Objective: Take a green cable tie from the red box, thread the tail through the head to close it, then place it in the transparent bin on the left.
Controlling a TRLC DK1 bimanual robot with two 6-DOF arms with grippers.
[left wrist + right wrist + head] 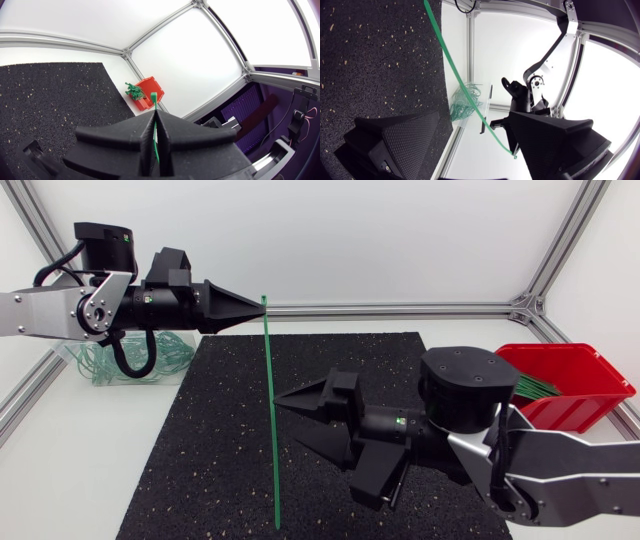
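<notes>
A white surface inside a pale framed enclosure carries a black speckled mat, and both your arms hang over that mat. Your left jaws are pressed together on the green cable tie close to one end; in the left wrist view a short green stub pokes out just past their tips, and it is likely the head, though it is too small to be sure. From those jaws the strap runs straight and unlooped, crossing right in front of your right jaws. Your right jaws stand spread apart and empty; the right wrist view shows the strap passing between their two fingers, with the end held by your left jaws seen near one finger, and I see no grip from both sides. The red box with its spare ties lies behind your right jaws, and the transparent bin, which holds closed loops, sits beneath and behind your left jaws. You appear to be past the pick and at the start of threading. Next, you probably need to close your right jaws on the tail, bend it round, and steer its tip to the head at your left jaws; that calls for fine alignment, since the strap will likely spring and twist.
</notes>
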